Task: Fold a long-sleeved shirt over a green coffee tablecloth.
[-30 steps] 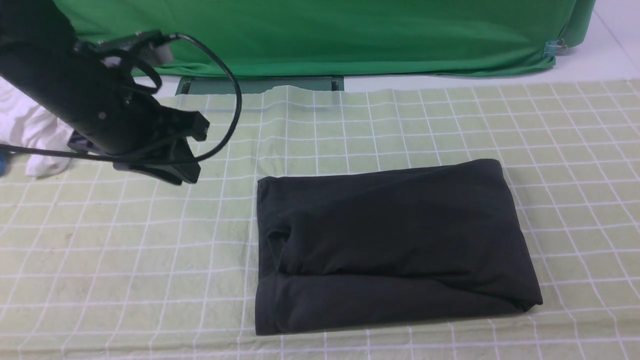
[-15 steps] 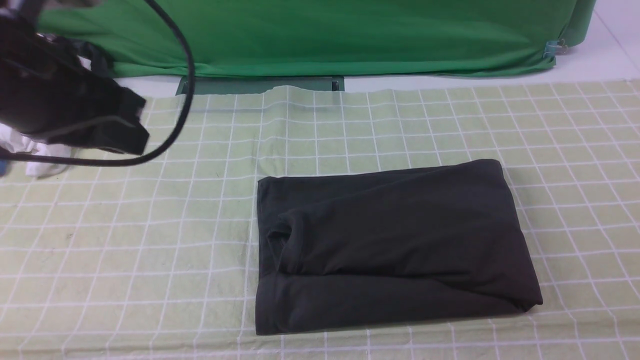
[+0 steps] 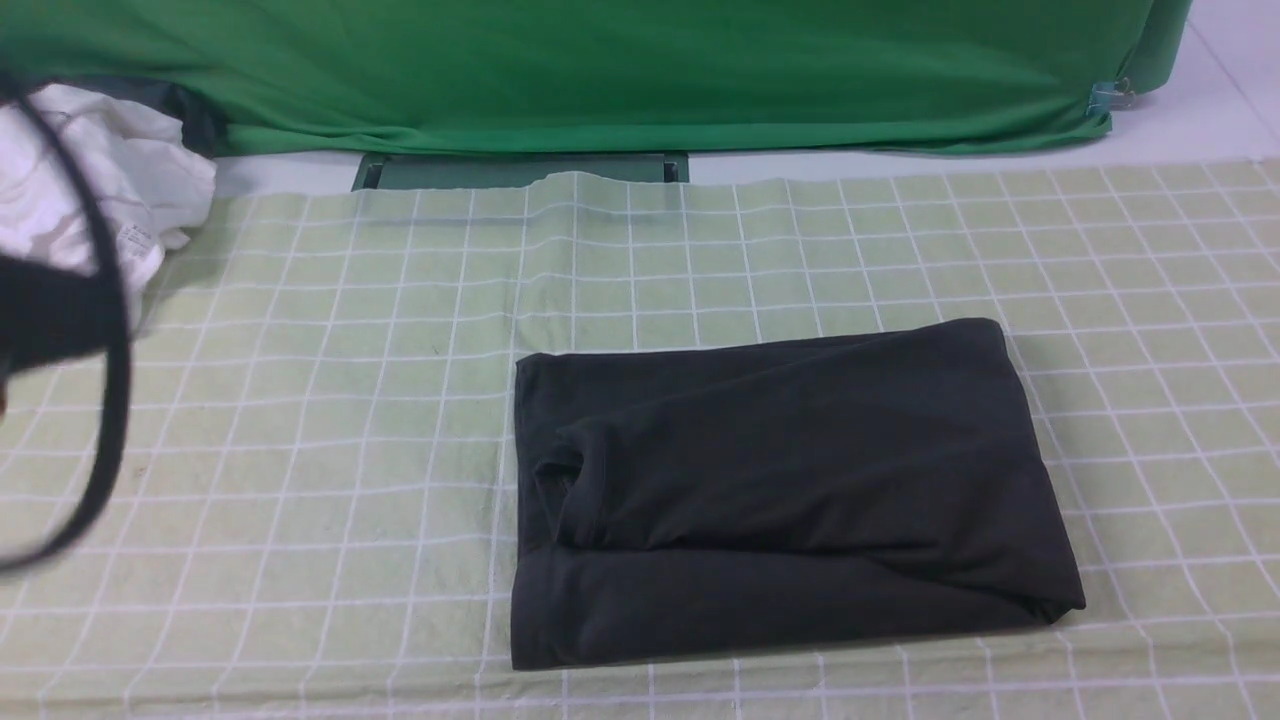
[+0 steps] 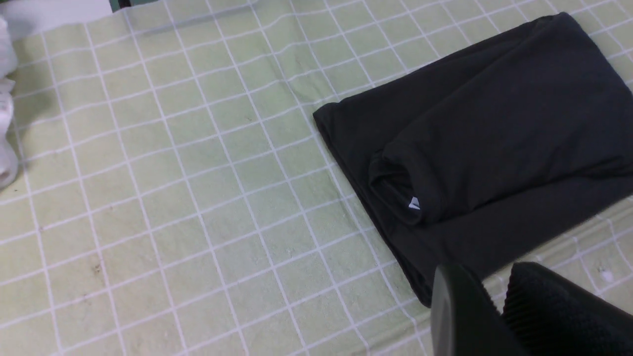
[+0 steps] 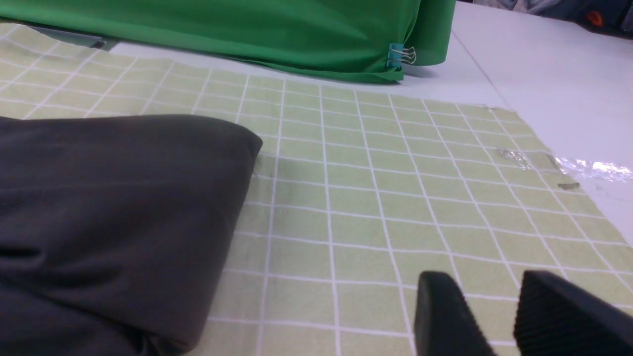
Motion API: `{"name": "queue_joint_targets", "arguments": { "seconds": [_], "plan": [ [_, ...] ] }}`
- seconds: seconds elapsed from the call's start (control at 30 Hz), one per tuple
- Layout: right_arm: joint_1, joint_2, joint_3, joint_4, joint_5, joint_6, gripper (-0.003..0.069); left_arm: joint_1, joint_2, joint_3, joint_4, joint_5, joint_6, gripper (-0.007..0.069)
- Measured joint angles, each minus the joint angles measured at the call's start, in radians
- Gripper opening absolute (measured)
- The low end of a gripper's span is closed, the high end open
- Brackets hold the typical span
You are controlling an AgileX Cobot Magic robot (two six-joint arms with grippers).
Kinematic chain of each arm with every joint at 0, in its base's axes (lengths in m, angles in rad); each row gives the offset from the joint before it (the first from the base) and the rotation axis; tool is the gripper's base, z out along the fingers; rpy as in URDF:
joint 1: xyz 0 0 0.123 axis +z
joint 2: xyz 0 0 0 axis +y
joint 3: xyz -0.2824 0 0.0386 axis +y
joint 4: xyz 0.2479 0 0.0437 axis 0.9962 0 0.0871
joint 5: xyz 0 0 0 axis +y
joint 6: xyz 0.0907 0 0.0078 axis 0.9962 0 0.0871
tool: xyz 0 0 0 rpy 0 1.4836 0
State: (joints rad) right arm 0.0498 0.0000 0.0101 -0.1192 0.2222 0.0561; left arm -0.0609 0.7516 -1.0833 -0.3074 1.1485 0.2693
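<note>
The long-sleeved shirt (image 3: 780, 490) lies folded into a dark rectangle on the green coffee tablecloth (image 3: 300, 450), collar end to the left. In the left wrist view the shirt (image 4: 494, 128) shows a bit of white neck label (image 4: 414, 202). My left gripper (image 4: 489, 279) hovers above the tablecloth (image 4: 148, 198) well to the left of the shirt, jaws slightly apart and empty. My right gripper (image 5: 487, 291) is open and empty, low over the tablecloth (image 5: 371, 198) to the right of the shirt (image 5: 113, 212). Neither gripper touches the shirt.
A white garment (image 3: 100, 190) is bunched at the far left. Plain deep-green fabric (image 3: 640, 70) hangs along the back, held by a binder clip (image 5: 398, 55). Part of my left arm and its cable (image 3: 110, 400) cross the left edge. Shiny tape (image 5: 588, 168) marks the white table.
My left arm has pulled back to the left, almost out of the front view, uncovering the white garment. The folded shirt has not moved.
</note>
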Motion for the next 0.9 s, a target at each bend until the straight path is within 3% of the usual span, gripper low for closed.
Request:
{"name": "queue_joint_targets", "arguments": {
  "seconds": [0.23, 0.33, 0.43, 0.67, 0.9],
  "plan": [
    [0.000, 0.000, 0.000, 0.000, 0.000, 0.000, 0.0236, 0.000, -0.250, 0.301, -0.208, -0.263, 0.110, 0.0119],
    [0.000, 0.000, 0.000, 0.000, 0.000, 0.000, 0.0237, 0.000, -0.346, 0.457, -0.395, -0.460, 0.223, 0.0035],
    [0.000, 0.000, 0.000, 0.000, 0.000, 0.000, 0.0237, 0.000, -0.382, 0.532, -0.465, -0.587, 0.260, 0.0011],
    [0.000, 0.000, 0.000, 0.000, 0.000, 0.000, 0.0239, 0.000, -0.388, 0.560, -0.389, -0.625, 0.265, 0.0013],
    [0.000, 0.000, 0.000, 0.000, 0.000, 0.000, 0.0239, 0.000, -0.388, 0.567, -0.172, -0.626, 0.282, 0.0013]
  ]
}}
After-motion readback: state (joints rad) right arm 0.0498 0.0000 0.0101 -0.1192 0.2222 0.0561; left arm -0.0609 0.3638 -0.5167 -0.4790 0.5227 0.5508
